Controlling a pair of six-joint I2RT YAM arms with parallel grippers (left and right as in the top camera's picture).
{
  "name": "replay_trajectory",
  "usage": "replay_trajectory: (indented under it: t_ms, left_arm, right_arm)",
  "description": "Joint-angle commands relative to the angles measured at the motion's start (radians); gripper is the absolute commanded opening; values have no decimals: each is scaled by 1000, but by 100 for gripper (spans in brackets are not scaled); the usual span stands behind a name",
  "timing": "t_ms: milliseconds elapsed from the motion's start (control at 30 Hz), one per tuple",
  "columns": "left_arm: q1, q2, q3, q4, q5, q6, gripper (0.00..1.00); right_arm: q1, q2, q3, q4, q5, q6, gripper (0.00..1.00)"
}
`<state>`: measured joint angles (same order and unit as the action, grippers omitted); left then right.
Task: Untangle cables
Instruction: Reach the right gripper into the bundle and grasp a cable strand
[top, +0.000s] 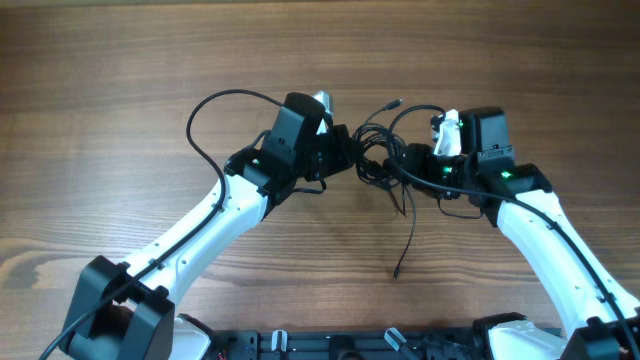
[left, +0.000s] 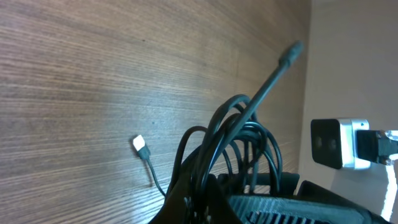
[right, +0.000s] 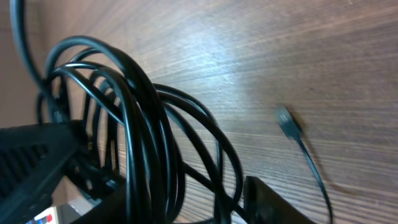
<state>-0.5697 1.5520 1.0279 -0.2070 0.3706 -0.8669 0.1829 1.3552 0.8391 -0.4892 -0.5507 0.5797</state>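
The cables (top: 378, 150) are a knot of thin black cords between my two grippers at mid-table. One loose end with a plug (top: 397, 272) trails toward the front, and another plug (top: 397, 102) sticks up at the back. My left gripper (top: 350, 152) is shut on the cables (left: 239, 140), and its fingers (left: 208, 196) meet around several strands. My right gripper (top: 407, 163) has its fingers apart (right: 168, 199), with loops of the cables (right: 134, 118) passing between them. A small plug (right: 285, 118) lies on the wood beyond; a plug (left: 142, 145) also shows in the left wrist view.
The wooden table (top: 120, 70) extends all round. A thicker black wire (top: 200, 125) belonging to the left arm arcs out at the left. The right arm's camera block (left: 339, 143) is close beside the left gripper.
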Motion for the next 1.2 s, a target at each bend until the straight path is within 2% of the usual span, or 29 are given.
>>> replay_trajectory:
  t_ms: [0,100,200,400,533,633,700,767,900,933,967,1033,1133,1167]
  left_arm:
    - [15,-15,8,-1,23,-1,4]
    - [55,-36,8,-7,59,-1,4]
    - [111,-55,8,-5,192,-2,4]
    - [212,-56,8,16,503,-5,4]
    - [232,-56,8,12,523,-1,4]
    - [232,-54,8,-2,512,119,4]
    - [232,-54,8,-86,420,240,4]
    - [232,-54,8,-232,200,327,4]
    - [232,-54,8,-423,-259,347,6]
    - [232,-54,8,-446,-335,347,11]
    - [232,-54,8,-459,-378,347,23]
    - [232,-54,8,-460,-390,347,52]
    - [232,-54,8,-459,-364,339,70]
    - [232,-54,8,-456,-320,339,71]
  right_arm:
    - [3,16,19,-35,103,0,52]
    - [3,16,19,-89,211,0,50]
    - [3,16,19,-106,248,-3,45]
    - [3,16,19,-108,247,-3,24]
    - [3,16,19,-115,236,-4,19]
    - [3,16,19,-137,265,-4,16]
    - [3,16,19,-167,331,-2,12]
    - [3,16,19,-211,407,-1,10]
    - [3,16,19,-253,480,0,8]
    - [3,16,19,-254,483,-1,8]
    - [3,16,19,-253,483,0,8]
    - [3,16,19,-253,482,0,8]
    - [3,16,19,-253,470,-1,8]
    - [3,16,19,-253,463,-2,9]
